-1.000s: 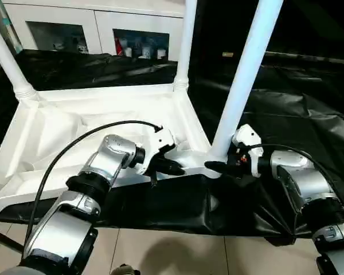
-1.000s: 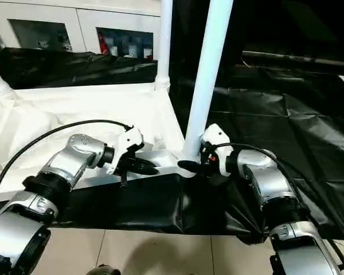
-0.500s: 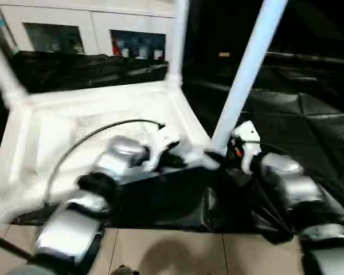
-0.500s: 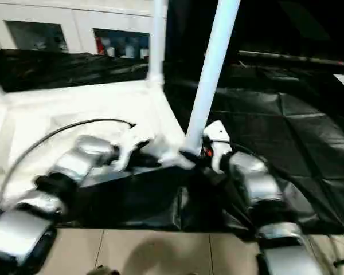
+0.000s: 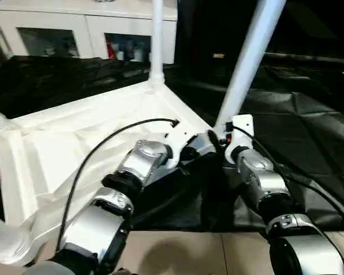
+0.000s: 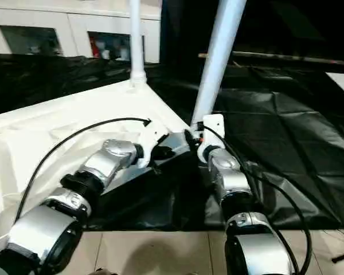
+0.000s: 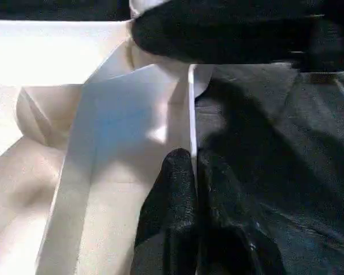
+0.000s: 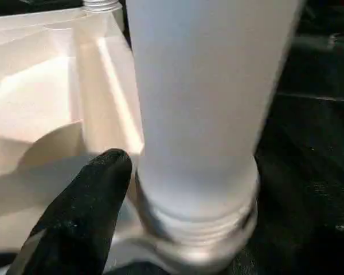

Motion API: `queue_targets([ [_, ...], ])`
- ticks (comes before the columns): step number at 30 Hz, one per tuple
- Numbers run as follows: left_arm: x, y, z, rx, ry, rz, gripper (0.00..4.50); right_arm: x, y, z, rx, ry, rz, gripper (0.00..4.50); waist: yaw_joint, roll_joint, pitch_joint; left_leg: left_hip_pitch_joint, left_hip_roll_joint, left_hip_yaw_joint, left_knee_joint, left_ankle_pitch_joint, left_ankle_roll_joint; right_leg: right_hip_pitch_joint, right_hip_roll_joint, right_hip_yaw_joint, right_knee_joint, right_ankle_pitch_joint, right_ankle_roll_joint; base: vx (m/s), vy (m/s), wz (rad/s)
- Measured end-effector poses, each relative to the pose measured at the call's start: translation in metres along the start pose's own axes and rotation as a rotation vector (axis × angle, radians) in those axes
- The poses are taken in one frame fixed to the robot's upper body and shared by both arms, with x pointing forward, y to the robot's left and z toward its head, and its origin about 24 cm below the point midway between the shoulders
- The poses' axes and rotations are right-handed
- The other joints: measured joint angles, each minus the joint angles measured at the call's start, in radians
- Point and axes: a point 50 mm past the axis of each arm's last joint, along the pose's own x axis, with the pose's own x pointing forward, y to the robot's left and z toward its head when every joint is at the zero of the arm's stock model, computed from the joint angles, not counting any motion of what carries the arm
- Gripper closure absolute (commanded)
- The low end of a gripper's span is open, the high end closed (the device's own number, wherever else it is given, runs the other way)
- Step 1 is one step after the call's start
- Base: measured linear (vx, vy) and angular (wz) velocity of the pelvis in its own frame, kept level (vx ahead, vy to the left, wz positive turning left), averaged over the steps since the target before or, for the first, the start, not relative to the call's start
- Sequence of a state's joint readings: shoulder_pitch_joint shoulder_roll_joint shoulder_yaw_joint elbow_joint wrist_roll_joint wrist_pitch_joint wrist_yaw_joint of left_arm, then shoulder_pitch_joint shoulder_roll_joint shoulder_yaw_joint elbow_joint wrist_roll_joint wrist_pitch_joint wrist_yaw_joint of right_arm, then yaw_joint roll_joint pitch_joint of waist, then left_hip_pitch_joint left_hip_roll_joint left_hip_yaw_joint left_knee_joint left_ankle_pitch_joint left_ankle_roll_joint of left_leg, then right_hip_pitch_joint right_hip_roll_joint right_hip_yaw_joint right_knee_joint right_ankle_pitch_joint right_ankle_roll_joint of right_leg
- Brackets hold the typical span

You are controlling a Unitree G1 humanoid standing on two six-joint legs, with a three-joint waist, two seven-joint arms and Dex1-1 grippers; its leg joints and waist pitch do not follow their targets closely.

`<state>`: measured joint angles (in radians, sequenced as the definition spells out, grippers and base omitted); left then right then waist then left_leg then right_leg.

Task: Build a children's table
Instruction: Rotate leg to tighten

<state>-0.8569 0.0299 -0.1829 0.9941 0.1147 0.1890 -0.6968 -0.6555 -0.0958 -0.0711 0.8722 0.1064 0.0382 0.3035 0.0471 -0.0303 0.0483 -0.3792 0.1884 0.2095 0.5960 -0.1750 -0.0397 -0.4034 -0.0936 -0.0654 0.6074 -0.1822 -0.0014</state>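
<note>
In left wrist view, left claw [image 7: 195, 172] pinches tabletop [image 7: 103, 143] rim.

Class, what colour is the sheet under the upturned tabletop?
Black sheet; clearest in the left eye view.

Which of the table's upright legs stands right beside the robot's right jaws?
The right-hand leg, rising from the tabletop's right corner. The other legs stand at corners farther from the right gripper.
</note>
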Motion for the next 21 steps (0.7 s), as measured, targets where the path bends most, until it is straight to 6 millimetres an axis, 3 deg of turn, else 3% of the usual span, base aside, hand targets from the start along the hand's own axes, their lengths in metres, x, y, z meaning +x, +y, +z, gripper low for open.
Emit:
queue_targets([
  [4, -0.006, 0.005, -0.002, 0.023, -0.004, -0.031, 4.50, -0.006, -0.010, 0.005, -0.039, 0.037, 0.138, 0.42, -0.004, -0.001, 0.001, -0.002, 0.001, -0.001, -0.002, 0.000, 0.000, -0.002, 0.001, -0.001, 0.000, 0.001, 0.000, 0.000, 0.000, 0.00],
  [8, -0.022, 0.013, -0.008, 0.074, -0.016, -0.119, 4.50, -0.024, -0.029, 0.012, -0.169, 0.084, 0.317, 0.42, 0.008, -0.001, 0.001, -0.003, 0.002, -0.001, -0.005, 0.000, 0.000, -0.003, 0.001, -0.003, 0.002, 0.003, -0.004, 0.000, 0.000, 0.00],
  [12, -0.034, 0.015, -0.013, 0.116, -0.013, -0.235, 4.50, -0.036, -0.032, 0.016, -0.275, 0.120, 0.479, 0.42, 0.023, 0.000, 0.001, -0.006, 0.002, -0.001, -0.005, 0.002, 0.003, -0.005, 0.002, -0.004, 0.002, 0.001, -0.001, 0.000, 0.000, 0.00],
  [16, -0.042, 0.009, -0.017, 0.105, -0.039, -0.369, 4.50, -0.045, -0.030, 0.014, -0.313, 0.177, 0.611, 0.42, 0.049, 0.000, 0.001, -0.007, 0.002, 0.002, -0.004, 0.003, 0.005, -0.005, 0.001, -0.002, 0.001, -0.001, -0.002, 0.000, 0.000, 0.00],
  [21, -0.048, 0.011, -0.021, 0.105, -0.031, -0.404, 4.50, -0.050, -0.027, 0.010, -0.328, 0.212, 0.666, 0.42, 0.055, -0.001, 0.002, -0.006, 0.002, 0.002, -0.002, 0.000, 0.000, -0.005, 0.000, -0.001, 0.003, 0.000, -0.003, 0.000, 0.000, 0.00],
])
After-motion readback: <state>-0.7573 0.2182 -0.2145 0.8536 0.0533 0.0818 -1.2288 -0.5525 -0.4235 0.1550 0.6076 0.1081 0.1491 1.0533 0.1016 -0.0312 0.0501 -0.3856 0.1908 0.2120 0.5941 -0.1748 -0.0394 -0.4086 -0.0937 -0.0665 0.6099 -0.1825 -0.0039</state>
